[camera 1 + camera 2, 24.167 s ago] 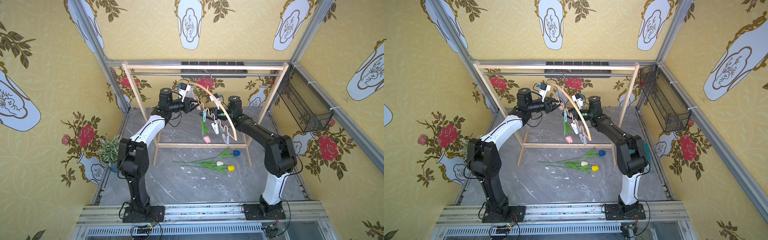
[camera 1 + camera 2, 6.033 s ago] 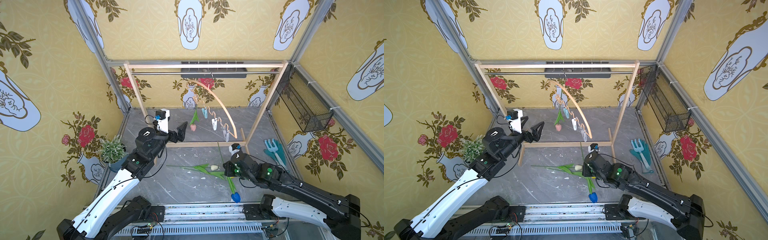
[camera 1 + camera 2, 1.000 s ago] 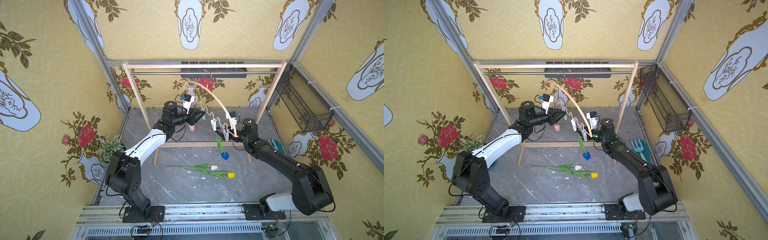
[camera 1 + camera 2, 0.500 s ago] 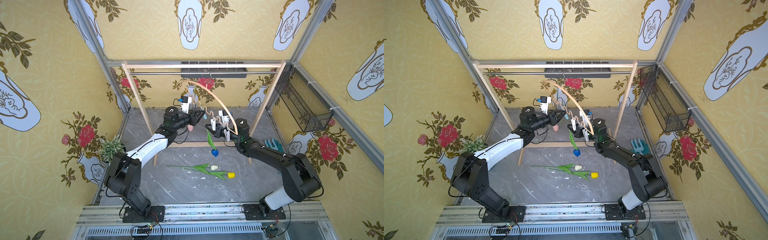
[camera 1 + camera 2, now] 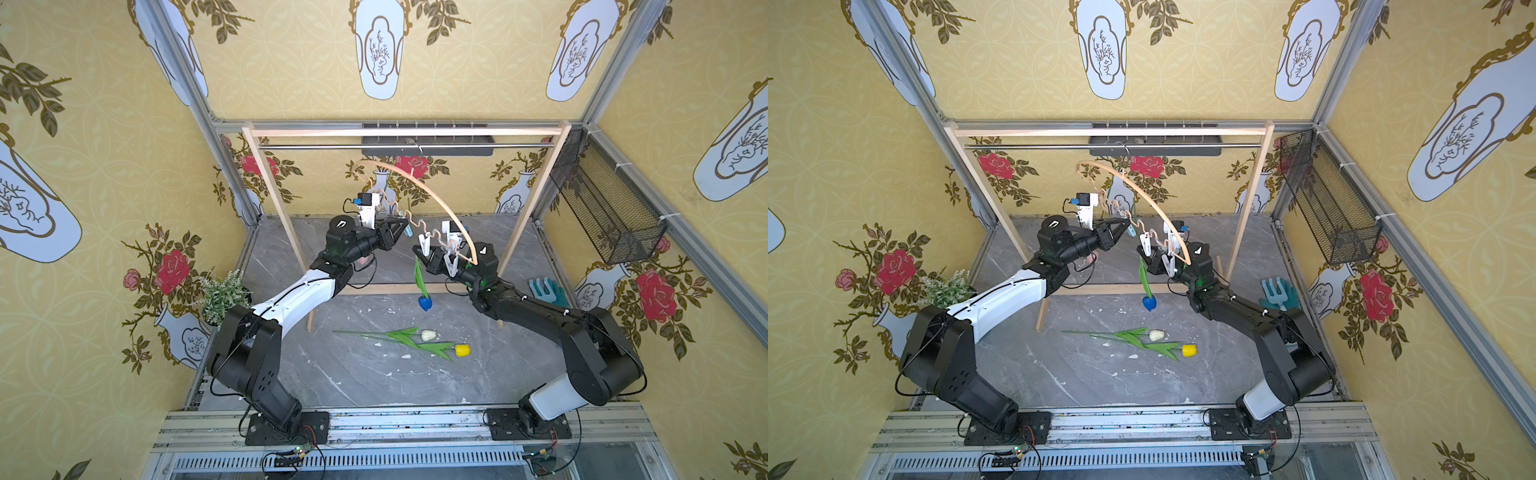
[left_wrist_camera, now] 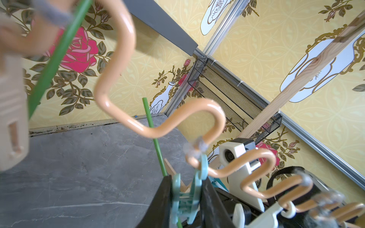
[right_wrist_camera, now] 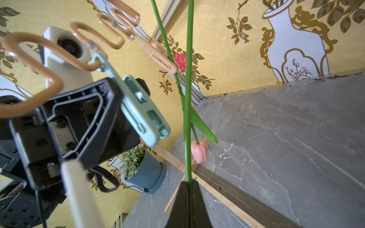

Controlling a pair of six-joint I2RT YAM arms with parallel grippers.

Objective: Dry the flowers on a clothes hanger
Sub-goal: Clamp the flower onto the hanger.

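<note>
The clothes hanger (image 5: pixel 432 195) (image 5: pixel 1142 191) hangs by its hook from the rack's rail. My left gripper (image 5: pixel 405 227) (image 5: pixel 1126 224) (image 6: pixel 186 178) is shut on a teal peg (image 6: pixel 194 189) (image 7: pixel 138 106) on its wavy bar. My right gripper (image 5: pixel 417 251) (image 5: pixel 1142 253) (image 7: pixel 189 182) is shut on the blue tulip's stem (image 7: pixel 187 98) (image 6: pixel 156 142). That stem stands beside the peg's mouth, the blue head (image 5: pixel 424 302) (image 5: pixel 1149 302) hanging down. A peach peg (image 7: pixel 158 53) holds the pink tulip (image 7: pixel 199 151). The white tulip (image 5: pixel 428 335) and yellow tulip (image 5: pixel 461 350) lie on the floor.
The wooden rack (image 5: pixel 407 133) spans the back, its low crossbar below both grippers. A potted plant (image 5: pixel 222 293) stands at the left wall. A wire basket (image 5: pixel 602 208) hangs on the right wall, with teal garden tools (image 5: pixel 548 291) on the floor below it.
My right gripper has carried the blue tulip left and up, from near the hanger's right end to beside the teal peg. The left gripper stays on that peg, squeezing slightly tighter.
</note>
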